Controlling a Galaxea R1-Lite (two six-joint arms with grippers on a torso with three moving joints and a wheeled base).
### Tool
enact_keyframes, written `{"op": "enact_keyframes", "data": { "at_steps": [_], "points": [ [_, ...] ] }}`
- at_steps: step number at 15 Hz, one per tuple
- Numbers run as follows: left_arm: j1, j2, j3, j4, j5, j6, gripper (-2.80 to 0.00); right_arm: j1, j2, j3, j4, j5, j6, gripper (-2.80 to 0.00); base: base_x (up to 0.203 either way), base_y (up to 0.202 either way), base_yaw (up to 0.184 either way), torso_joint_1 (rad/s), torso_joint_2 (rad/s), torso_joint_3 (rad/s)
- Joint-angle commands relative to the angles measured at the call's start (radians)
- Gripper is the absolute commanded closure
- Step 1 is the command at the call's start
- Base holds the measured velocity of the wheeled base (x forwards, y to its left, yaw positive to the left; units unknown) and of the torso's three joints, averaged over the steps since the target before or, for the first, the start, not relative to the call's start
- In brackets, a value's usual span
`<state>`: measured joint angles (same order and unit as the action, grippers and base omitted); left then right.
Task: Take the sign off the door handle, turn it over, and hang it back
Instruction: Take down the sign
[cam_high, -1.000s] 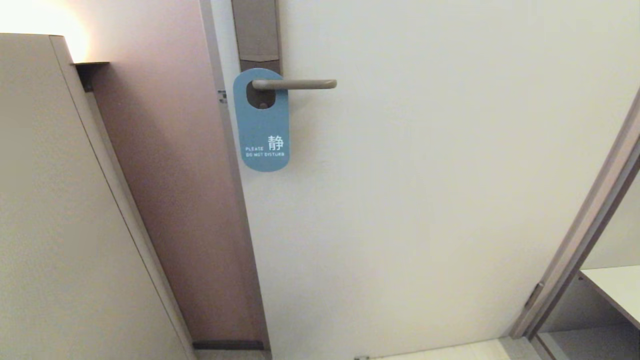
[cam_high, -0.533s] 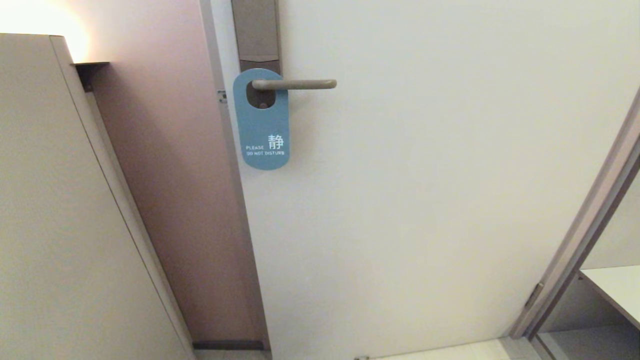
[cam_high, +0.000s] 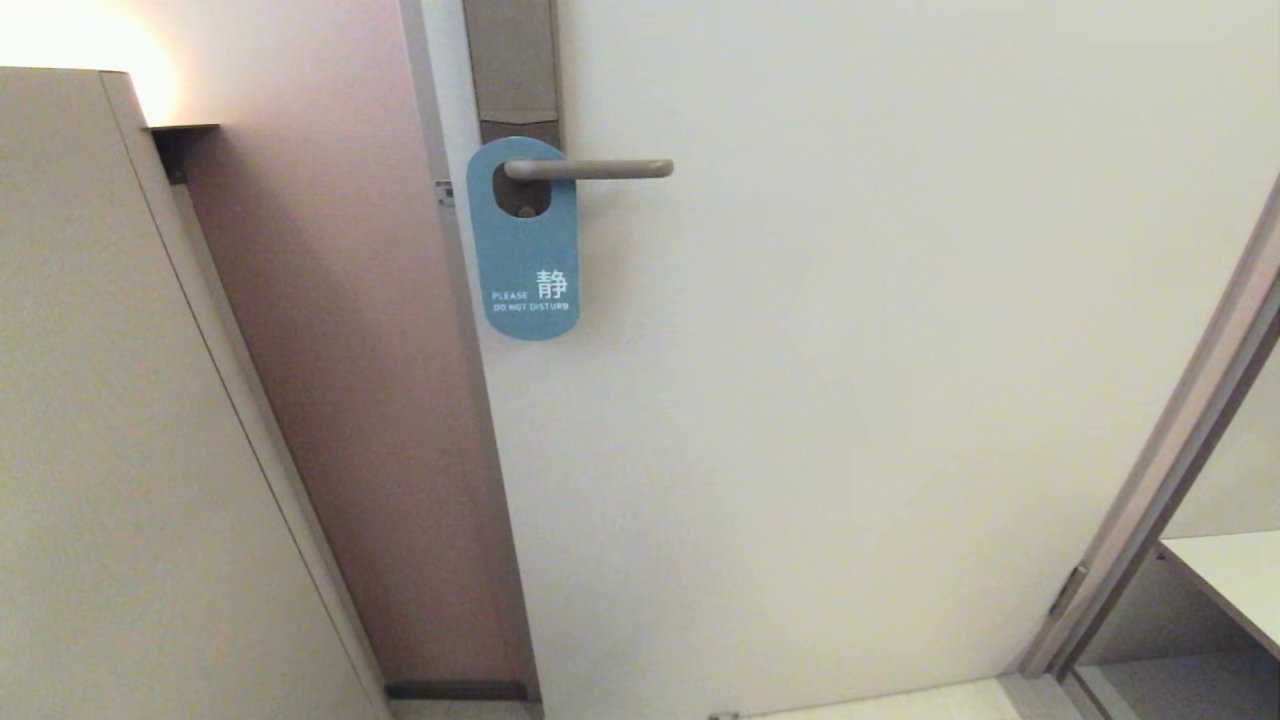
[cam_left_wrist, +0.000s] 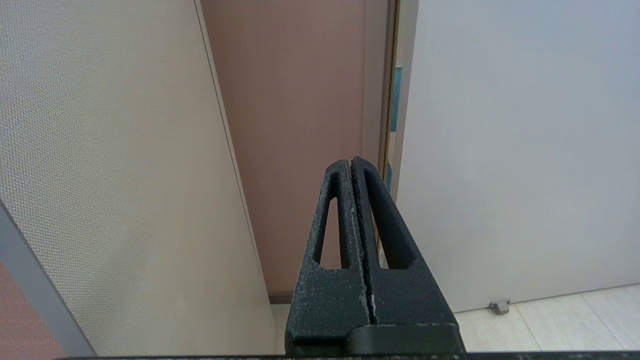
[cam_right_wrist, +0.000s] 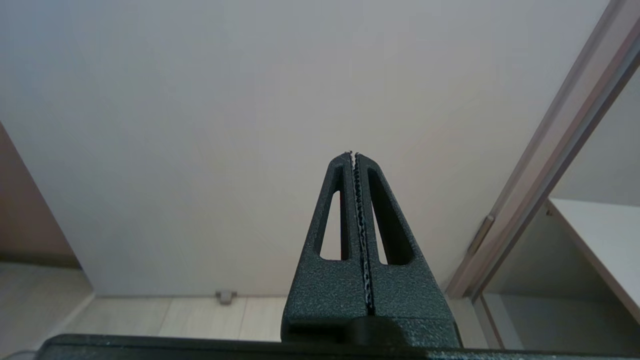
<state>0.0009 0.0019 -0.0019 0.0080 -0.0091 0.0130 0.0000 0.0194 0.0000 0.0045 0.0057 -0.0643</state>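
Both hands (cam_left_wrist: 352, 161) closed, below sign (cam_high: 524, 240).

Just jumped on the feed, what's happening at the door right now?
Nothing is being handled. The sign hangs on the door handle, blue "PLEASE DO NOT DISTURB" face outward. Neither arm appears in the head view. The left gripper and the right gripper are both shut and empty, low down and pointed towards the door, away from the sign.

Matt blue sign (cam_high: 523, 240); brushed-metal door handle (cam_high: 590, 169); rough black fingers (cam_left_wrist: 340, 210).
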Motion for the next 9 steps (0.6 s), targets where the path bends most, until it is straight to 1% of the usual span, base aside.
{"op": "enact_keyframes", "data": {
  "at_steps": [1,9],
  "points": [
    [0.001,0.0,0.0,0.0,0.0,-0.001,0.0,0.0,-0.019,0.0,0.0,0.0,0.0,0.0,0.0,0.0,0.0,0.0,0.0,0.0],
    [-0.001,0.0,0.0,0.0,0.0,0.001,0.0,0.0,-0.019,-0.001,0.0,0.0,0.0,0.0,0.0,0.0,0.0,0.0,0.0,0.0]
  ]
}}
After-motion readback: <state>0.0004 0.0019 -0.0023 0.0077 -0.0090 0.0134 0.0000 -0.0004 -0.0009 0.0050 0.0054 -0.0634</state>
